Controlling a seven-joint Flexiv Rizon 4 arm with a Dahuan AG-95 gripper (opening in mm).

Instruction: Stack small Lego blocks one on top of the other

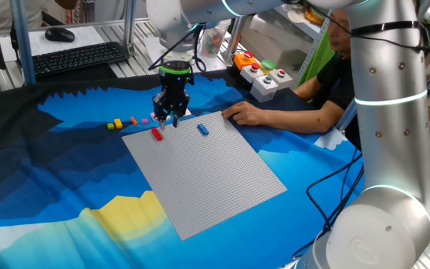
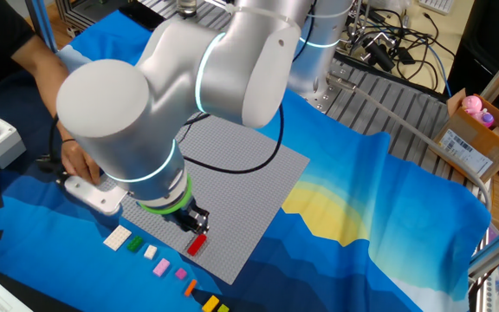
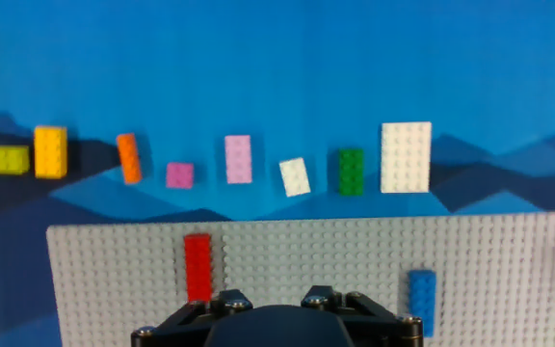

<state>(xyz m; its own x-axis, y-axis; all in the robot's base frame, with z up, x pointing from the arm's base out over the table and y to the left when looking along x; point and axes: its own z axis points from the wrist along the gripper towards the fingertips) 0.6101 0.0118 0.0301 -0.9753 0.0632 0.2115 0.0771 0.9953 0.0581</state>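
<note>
Worktop: blue patterned cloth [image 1: 66,172] under a large grey baseplate [image 1: 207,175]; a seated person's hand [image 1: 242,113] rests at the plate's far corner, a button box [image 1: 266,78] and a keyboard [image 1: 77,57] lie beyond.
End effector [image 1: 170,113]: hangs over the plate's edge nearest the row of loose bricks, fingers pointing down. The fingers are parted; nothing shows between them.
Nearest brick: red block [image 3: 198,267], on the plate just ahead of the end effector and a little to its left in the hand view; its long axis runs away from the end effector, toward the plate's edge.
Next nearest: blue block [image 3: 422,292], also on the plate, ahead and well to the right, long axis parallel to the red one.
Beyond the plate edge: a row on the cloth, running crosswise to the end effector's view: green block [image 3: 351,172], small white block [image 3: 295,176] tilted, pink block [image 3: 238,158], small magenta block [image 3: 179,174], orange block [image 3: 129,158] slightly tilted.
Farthest left of the row: yellow block [image 3: 50,152] with a lime block [image 3: 12,159] touching or just beside it.
Farthest right of the row: wide white plate-brick [image 3: 406,157].
Stacking so far: no block sits on another.
Deciding relation: I judge the red block the likeliest target; a grasp would close across its short sides, so the fingers should straddle it left to right.
</note>
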